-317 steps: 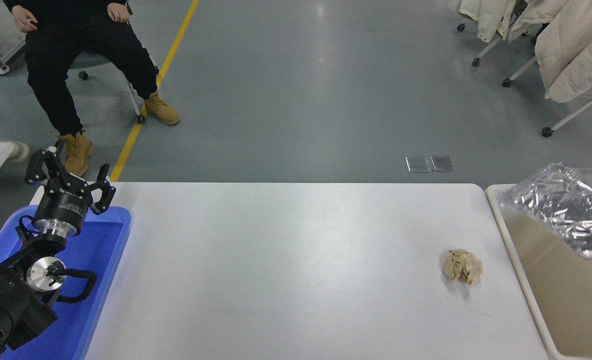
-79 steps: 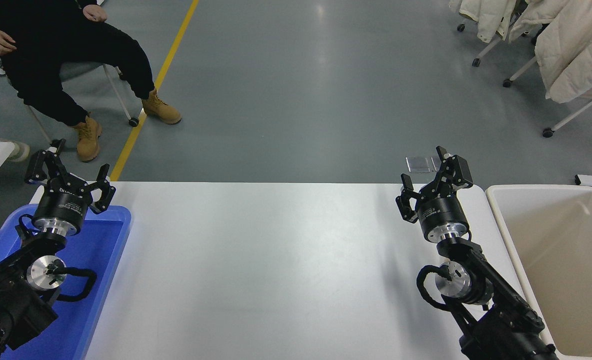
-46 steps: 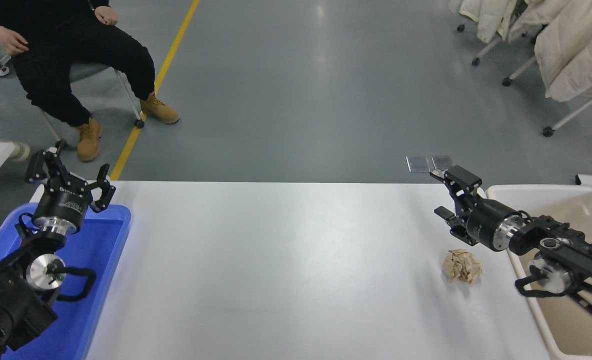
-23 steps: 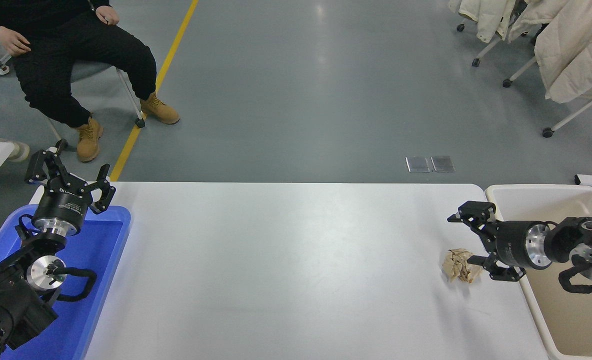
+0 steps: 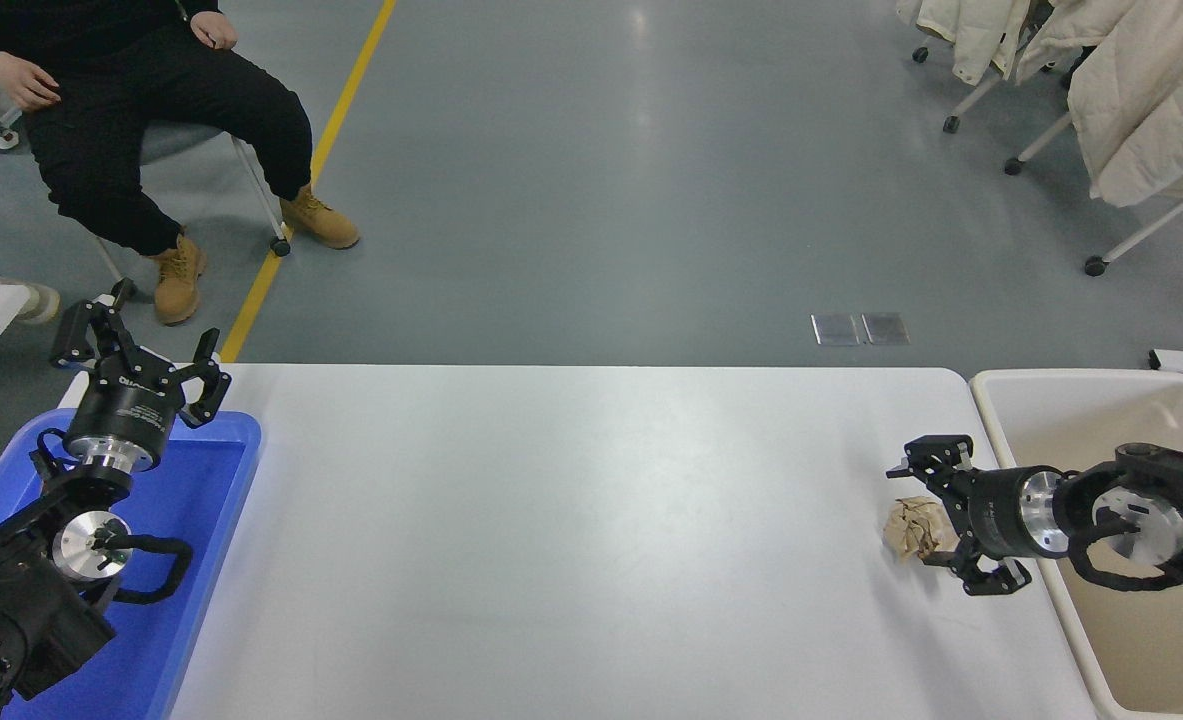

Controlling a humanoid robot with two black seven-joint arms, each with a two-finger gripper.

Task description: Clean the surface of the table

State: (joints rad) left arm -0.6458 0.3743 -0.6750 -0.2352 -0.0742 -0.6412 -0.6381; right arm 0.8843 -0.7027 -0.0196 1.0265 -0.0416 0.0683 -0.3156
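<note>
Bright, even overhead light; sharp focus, soft shadows, glare patch on the floor (image 5: 641, 25).

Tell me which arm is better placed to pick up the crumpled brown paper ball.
The right. Its open black hand already brackets the crumpled brown paper ball beside the beige rectangular bin. The left hand sits parked over the blue plastic tray, across the table.

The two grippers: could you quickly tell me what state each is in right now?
Left gripper: open, empty, parked above the blue tray.
Right gripper: open, fingers either side of the crumpled paper ball, not yet closed.
</note>
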